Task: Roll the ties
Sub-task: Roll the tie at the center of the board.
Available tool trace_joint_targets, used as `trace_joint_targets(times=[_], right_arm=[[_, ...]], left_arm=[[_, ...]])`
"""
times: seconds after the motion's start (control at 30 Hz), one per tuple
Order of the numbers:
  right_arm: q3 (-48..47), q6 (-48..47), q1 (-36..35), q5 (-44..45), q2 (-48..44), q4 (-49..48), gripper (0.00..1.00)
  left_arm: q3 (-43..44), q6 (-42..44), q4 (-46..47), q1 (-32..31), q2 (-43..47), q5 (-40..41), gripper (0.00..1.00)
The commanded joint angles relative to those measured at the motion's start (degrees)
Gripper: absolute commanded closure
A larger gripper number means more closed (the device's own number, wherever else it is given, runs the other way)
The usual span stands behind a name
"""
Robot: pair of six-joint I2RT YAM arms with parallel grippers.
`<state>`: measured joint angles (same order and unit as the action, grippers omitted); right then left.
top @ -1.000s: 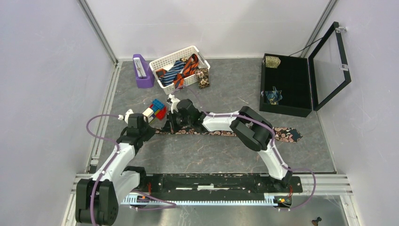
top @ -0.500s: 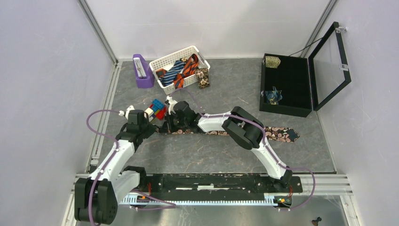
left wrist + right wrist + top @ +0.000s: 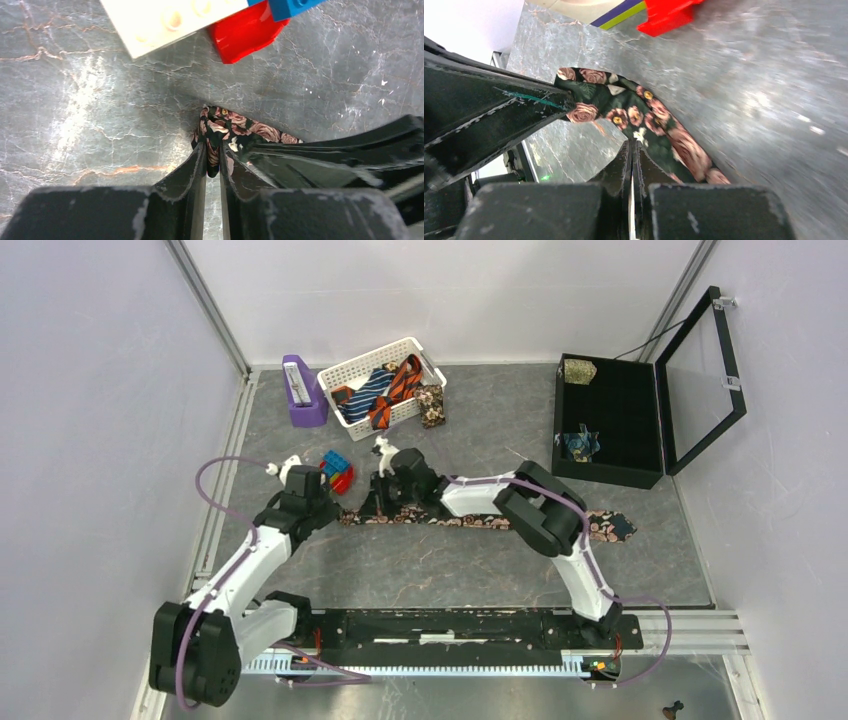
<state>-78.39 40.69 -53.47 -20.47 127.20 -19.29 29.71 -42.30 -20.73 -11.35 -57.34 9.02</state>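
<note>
At the far left stood a purple holder (image 3: 303, 390), and just right of it a white basket (image 3: 352, 370) held striped ties (image 3: 385, 385), with a tan tie (image 3: 431, 405) lying against its right side. Nearer the arms, the blocks (image 3: 336, 469) sat on the grey table (image 3: 480, 570). The left gripper (image 3: 213, 150) was just in front of them, its fingers (image 3: 192, 167) pressed together on the narrow tip of the floral tie (image 3: 608, 527). In the left wrist view a little of the dark, rose-printed cloth poked out past the fingertips toward the red block (image 3: 245, 30) without touching it. Immediately right of that grip, the right gripper (image 3: 631, 145) came down on the same narrow end. Its fingers (image 3: 616, 172) met with almost no gap at the tie's near edge, not holding it, and the cloth arched up between the two grippers. From there the tie ran rightward along the table under the right forearm, its wide end flat and well away from both grippers. At the far right the black case (image 3: 640, 455) stood open, with a gold tie (image 3: 578, 370) in a back compartment and a teal tie (image 3: 579, 445) in a nearer one.
</note>
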Motion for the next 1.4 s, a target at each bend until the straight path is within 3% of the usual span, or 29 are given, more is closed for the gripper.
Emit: trace_joint_targets(times=[0.0, 0.2, 0.53, 0.7, 0.87, 1.0, 1.17, 1.37], right_arm=[[6.1, -2.5, 3.6, 0.1, -9.5, -3.4, 0.99], [14.5, -3.4, 7.7, -0.2, -17.2, -4.3, 0.99], [21.9, -4.2, 11.2, -0.8, -23.1, -5.3, 0.98], [22.4, -4.2, 11.3, -1.2, -23.6, -5.5, 0.98], [22.0, -4.0, 11.3, -1.4, -23.9, -5.5, 0.98], [20.8, -3.5, 11.1, -1.7, -23.3, -5.5, 0.98], [18.3, -3.6, 9.5, -1.5, -21.4, -4.6, 0.98], [14.9, -3.3, 7.4, -1.2, -19.0, -3.5, 0.98]], left_arm=[[4.4, 2.3, -1.1, -4.9, -3.1, 4.9, 0.78], [6.3, 0.7, -0.4, -11.2, -8.6, 8.7, 0.79], [6.3, 0.8, 5.1, -14.3, -16.3, 5.2, 0.78], [5.6, 0.6, 6.8, -14.8, -16.9, 4.0, 0.64], [4.6, 0.7, 6.5, -15.0, -14.1, 4.7, 0.38], [4.1, 0.8, 6.1, -15.0, -12.4, 6.1, 0.29], [1.5, 0.6, 11.0, -15.0, -10.1, 4.4, 0.25], [-0.1, 0.2, 12.3, -15.1, -6.8, 4.7, 0.27]])
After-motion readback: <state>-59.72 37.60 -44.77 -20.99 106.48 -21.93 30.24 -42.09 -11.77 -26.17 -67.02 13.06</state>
